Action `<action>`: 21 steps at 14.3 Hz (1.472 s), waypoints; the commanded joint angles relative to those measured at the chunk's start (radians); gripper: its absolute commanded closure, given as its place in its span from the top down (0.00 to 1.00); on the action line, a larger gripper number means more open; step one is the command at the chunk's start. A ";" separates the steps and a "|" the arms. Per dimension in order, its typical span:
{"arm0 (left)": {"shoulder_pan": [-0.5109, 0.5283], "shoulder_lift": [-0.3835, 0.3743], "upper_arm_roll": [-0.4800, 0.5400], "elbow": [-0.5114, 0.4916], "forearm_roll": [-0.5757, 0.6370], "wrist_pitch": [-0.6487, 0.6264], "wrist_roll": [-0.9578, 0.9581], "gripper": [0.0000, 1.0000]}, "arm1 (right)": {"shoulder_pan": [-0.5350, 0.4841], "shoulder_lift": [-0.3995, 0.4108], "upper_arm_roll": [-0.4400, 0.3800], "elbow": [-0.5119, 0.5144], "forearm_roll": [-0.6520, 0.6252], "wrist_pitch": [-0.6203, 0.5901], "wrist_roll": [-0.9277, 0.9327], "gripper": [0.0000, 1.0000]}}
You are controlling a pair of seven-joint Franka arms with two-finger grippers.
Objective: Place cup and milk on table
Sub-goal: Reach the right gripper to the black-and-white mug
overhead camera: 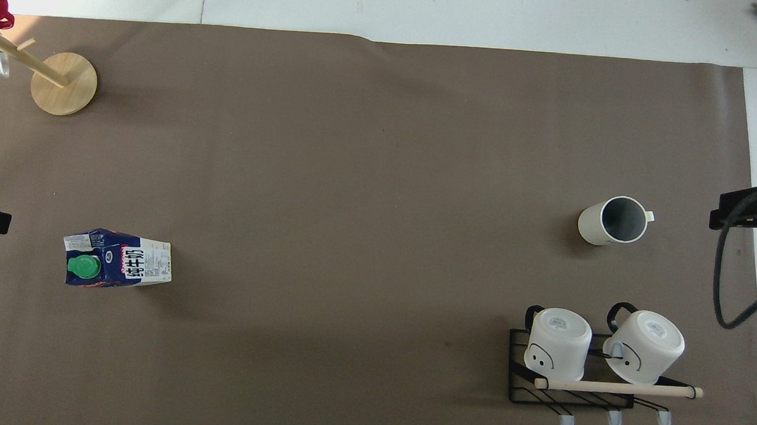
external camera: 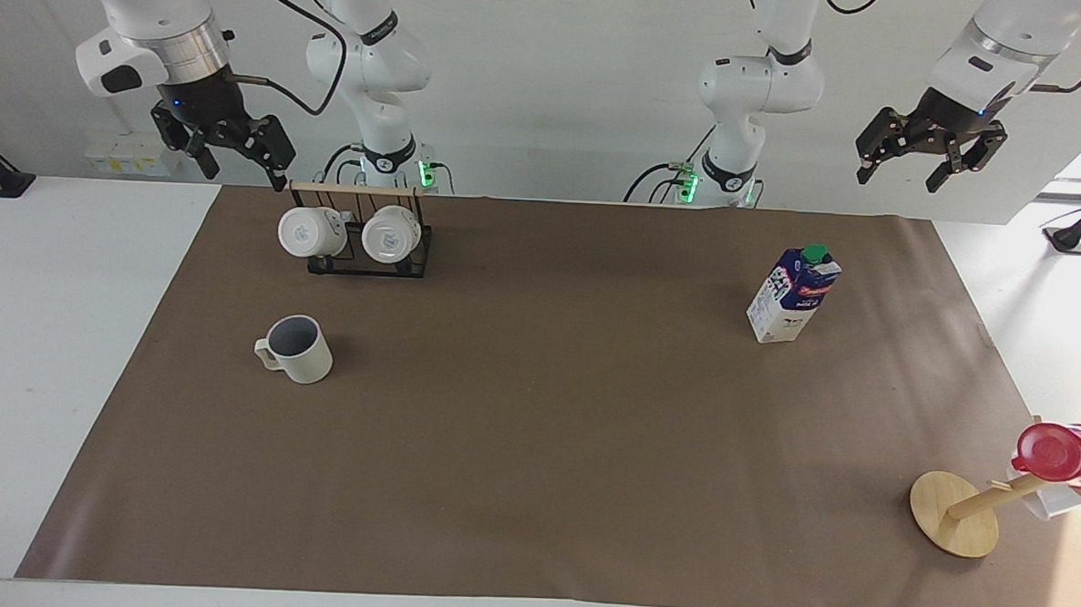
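Note:
The cup (external camera: 297, 349) stands upright on the brown paper of the table (external camera: 543, 450), toward the right arm's end; it also shows in the overhead view (overhead camera: 612, 220). The milk (external camera: 794, 294) stands upright on the paper toward the left arm's end, and shows in the overhead view (overhead camera: 117, 267). My right gripper (external camera: 237, 158) hangs open and empty in the air over the table's edge, nearer to the cup than to the mug rack. My left gripper (external camera: 911, 174) hangs open and empty high over the table's edge, well above the milk. Neither touches anything.
A black wire rack (external camera: 360, 259) with two glossy white mugs (overhead camera: 558, 342) stands nearer to the robots than the cup. An upright wooden mug tree (external camera: 956, 513) carrying a red cup (external camera: 1059, 451) sits at the left arm's end, farther from the robots than the milk.

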 commanded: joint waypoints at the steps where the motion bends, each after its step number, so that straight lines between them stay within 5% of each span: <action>1: -0.006 0.008 -0.017 0.022 -0.002 -0.032 -0.001 1.00 | -0.012 -0.006 0.000 -0.019 0.007 0.036 -0.032 1.00; 13: 0.001 0.006 -0.008 0.020 -0.002 -0.036 -0.001 1.00 | -0.010 0.009 0.000 -0.295 0.007 0.330 -0.046 1.00; 21: 0.015 0.006 -0.003 0.020 0.004 -0.031 0.002 1.00 | 0.002 0.114 0.001 -0.427 0.002 0.579 -0.064 1.00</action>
